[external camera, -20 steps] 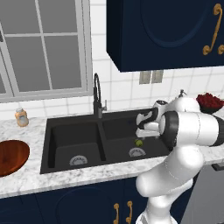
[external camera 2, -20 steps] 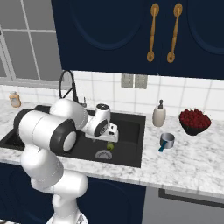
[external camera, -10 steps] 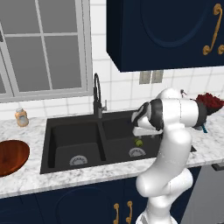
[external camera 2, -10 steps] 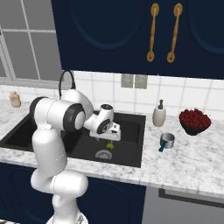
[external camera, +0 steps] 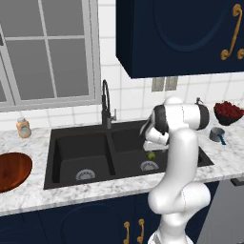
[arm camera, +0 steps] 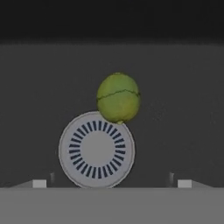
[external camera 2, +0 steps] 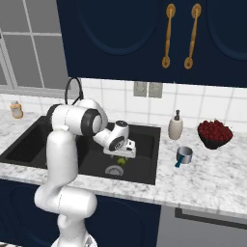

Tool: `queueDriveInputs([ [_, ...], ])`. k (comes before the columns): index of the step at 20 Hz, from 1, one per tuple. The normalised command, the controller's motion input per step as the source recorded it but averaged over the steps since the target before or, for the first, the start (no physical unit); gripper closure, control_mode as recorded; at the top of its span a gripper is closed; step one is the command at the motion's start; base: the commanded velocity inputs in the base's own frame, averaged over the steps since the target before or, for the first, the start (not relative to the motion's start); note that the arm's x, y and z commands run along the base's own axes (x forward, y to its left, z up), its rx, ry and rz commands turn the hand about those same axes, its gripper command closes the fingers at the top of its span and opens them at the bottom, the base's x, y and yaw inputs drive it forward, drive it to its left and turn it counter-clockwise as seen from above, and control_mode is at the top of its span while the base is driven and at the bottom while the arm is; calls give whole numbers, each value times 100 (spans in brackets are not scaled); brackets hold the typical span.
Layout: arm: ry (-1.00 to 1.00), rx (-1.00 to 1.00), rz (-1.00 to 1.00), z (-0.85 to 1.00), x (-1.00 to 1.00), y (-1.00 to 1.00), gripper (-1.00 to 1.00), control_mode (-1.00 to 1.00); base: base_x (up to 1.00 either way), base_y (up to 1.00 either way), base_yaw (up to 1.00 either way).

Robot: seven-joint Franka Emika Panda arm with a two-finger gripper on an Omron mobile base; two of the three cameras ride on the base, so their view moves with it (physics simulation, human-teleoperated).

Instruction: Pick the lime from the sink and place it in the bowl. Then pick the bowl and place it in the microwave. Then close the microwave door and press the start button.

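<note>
Gripper above the right basin of the sink, pointed down at the basin floor. Fingers spread fully wide, nothing between them, nothing held. In the hand view only the two tips show, at the bottom edge, well apart.

Just past the tips: round silver drain on the basin floor. Lime rests on the floor at the far rim of that drain, overlapping its edge; yellow-green, a thin dark line across its skin. Lime not touched by either finger.

Left base view: lime just beside the right drain, below the gripper. Left basin holds its own drain. Tall black faucet at the back between the basins.

Wooden bowl on the marble counter, left of the sink, well apart from the lime.

Right base view, to the right of the sink: soap bottle, small grey cup, dark bowl of red fruit. Further back: window, navy cabinets.
</note>
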Motion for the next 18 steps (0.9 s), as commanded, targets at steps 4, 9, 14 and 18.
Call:
queueDriveInputs([
  [4,-1,-1,0,-46,39,0,-100,-100,0,0,0],
  [9,-4,0,0,-38,29,0,-100,-100,0,0,0],
  [14,-2,0,0,-38,39,0,-100,-100,0,0,0],
  [18,0,0,0,-42,15,0,-100,-100,0,0,0],
])
